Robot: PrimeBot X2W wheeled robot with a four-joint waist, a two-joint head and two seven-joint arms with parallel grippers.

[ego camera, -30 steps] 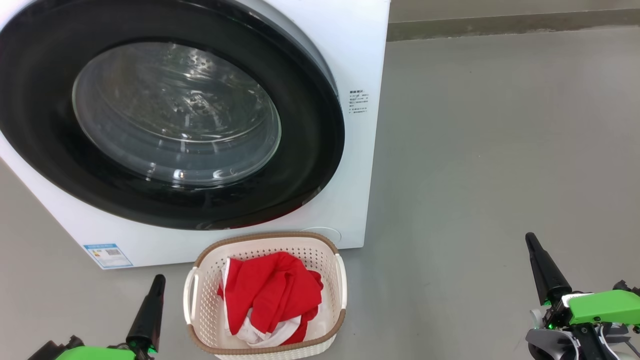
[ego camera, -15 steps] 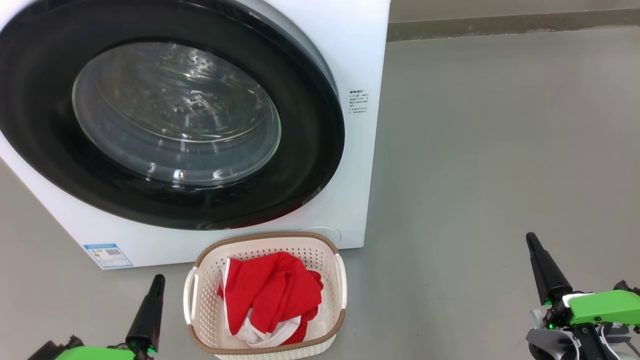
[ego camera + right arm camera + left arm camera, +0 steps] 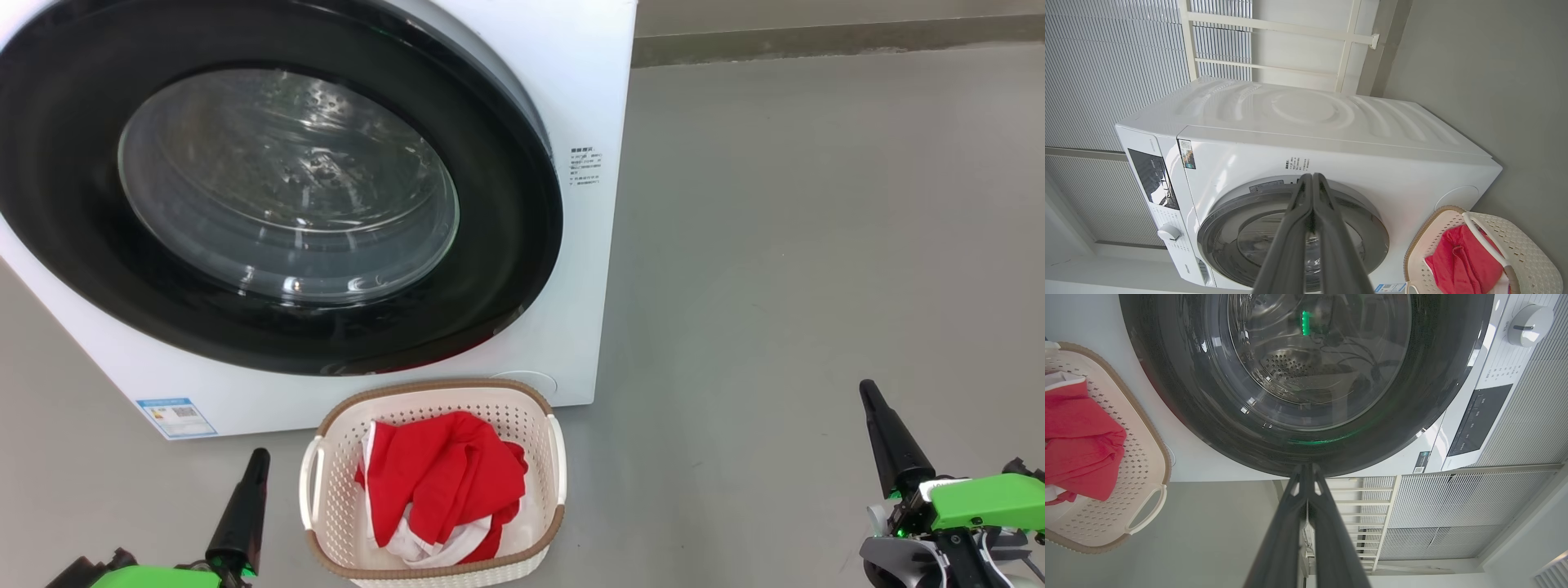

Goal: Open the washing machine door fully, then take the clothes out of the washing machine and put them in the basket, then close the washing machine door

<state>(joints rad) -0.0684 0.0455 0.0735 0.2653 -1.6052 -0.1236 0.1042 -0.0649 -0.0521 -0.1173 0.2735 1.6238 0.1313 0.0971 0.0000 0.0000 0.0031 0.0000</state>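
Note:
The white washing machine (image 3: 584, 98) stands ahead of me with its round black-rimmed door (image 3: 506, 245) lying flush against the front. Through the glass the drum looks bare. On the floor in front of it sits the cream basket (image 3: 326, 490), and the red and white clothes (image 3: 441, 482) lie bundled inside it. My left gripper (image 3: 260, 454) is shut and empty, low at the basket's left side. My right gripper (image 3: 865, 385) is shut and empty too, well off to the basket's right. The wrist views show each gripper's fingers (image 3: 1306, 469) (image 3: 1311, 176) pressed together, the door (image 3: 1180, 396) (image 3: 1372, 228) beyond them.
Grey floor (image 3: 800, 245) stretches to the right of the machine up to a wall base (image 3: 816, 41). The machine's control panel and dial (image 3: 1168, 232) sit at its top. White slatted panels and a pale frame (image 3: 1274, 36) stand behind it.

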